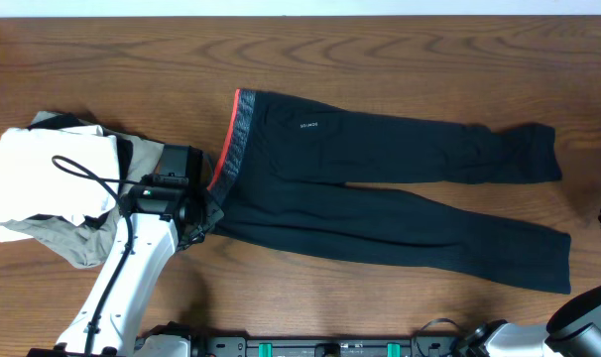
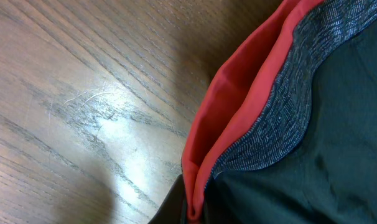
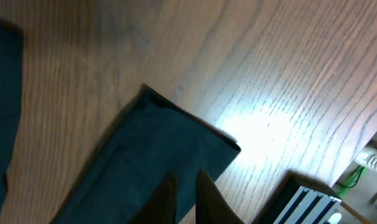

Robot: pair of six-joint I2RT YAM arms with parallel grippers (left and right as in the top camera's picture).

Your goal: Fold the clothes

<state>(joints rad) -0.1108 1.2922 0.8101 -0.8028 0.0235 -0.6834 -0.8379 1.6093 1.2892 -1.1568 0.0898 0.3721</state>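
Waistband (image 2: 282, 124) of black leggings (image 1: 380, 139) at left gripper (image 1: 206, 213), its closure unclear, right gripper (image 3: 186, 180) shut above cuff (image 3: 188, 137)

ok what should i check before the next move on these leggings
1. leggings flat, both legs stretched out: ok
2. left hand at the near corner of the waistband: ok
3. left hand gripping the waistband: cannot tell, its fingers barely show
4. right hand over the near leg's cuff: ok
5. right hand closed on the cuff: not ok, the cuff lies free below it
6. folded pile apart from the left arm: not ok, the arm overlaps its edge in the overhead view
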